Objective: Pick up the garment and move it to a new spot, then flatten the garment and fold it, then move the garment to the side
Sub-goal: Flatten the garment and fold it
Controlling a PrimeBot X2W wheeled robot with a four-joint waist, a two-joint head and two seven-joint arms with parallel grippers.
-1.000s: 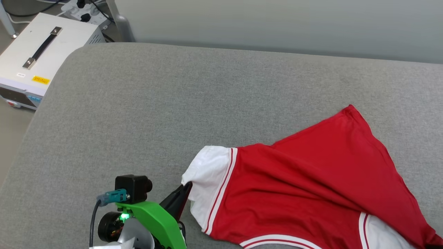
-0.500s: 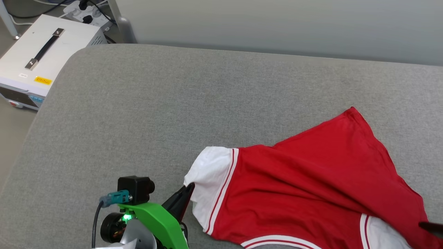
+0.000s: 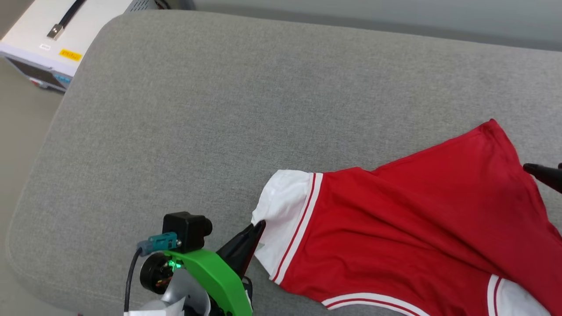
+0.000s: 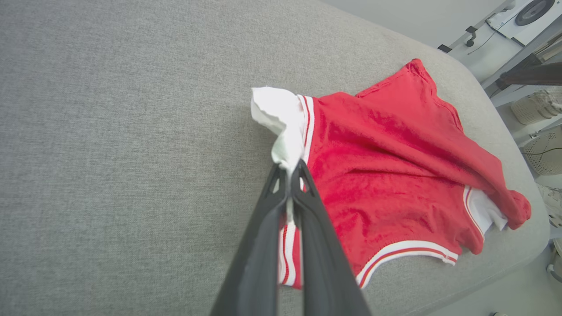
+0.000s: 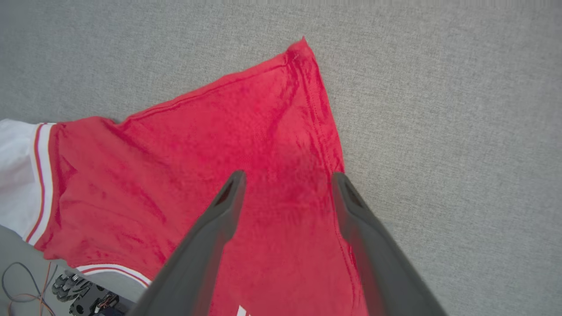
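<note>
The garment (image 3: pixel 408 219) is a red jersey with white sleeves and striped trim, lying rumpled on the right half of a grey cushion (image 3: pixel 219 109). My left gripper (image 3: pixel 258 227) is shut on the edge of the white left sleeve (image 4: pixel 283 131), whose cloth is pinched between the two dark fingers (image 4: pixel 307 210). My right gripper (image 5: pixel 287 177) hovers open above the red hem part of the garment (image 5: pixel 263 153), nothing between its fingers. One dark fingertip (image 3: pixel 542 172) of it shows at the right edge of the head view.
A white box with a black handle (image 3: pixel 48 39) stands on the floor past the cushion's far left corner. Pale wall runs behind the cushion. Bare grey cushion (image 5: pixel 439 131) lies to the right of the hem corner; furniture and baskets (image 4: pixel 535 105) stand beyond the cushion's end.
The head camera has tilted down, shifting the whole picture. My right gripper has let go and opened, and its fingertip now shows higher at the right edge. The left grip is unchanged.
</note>
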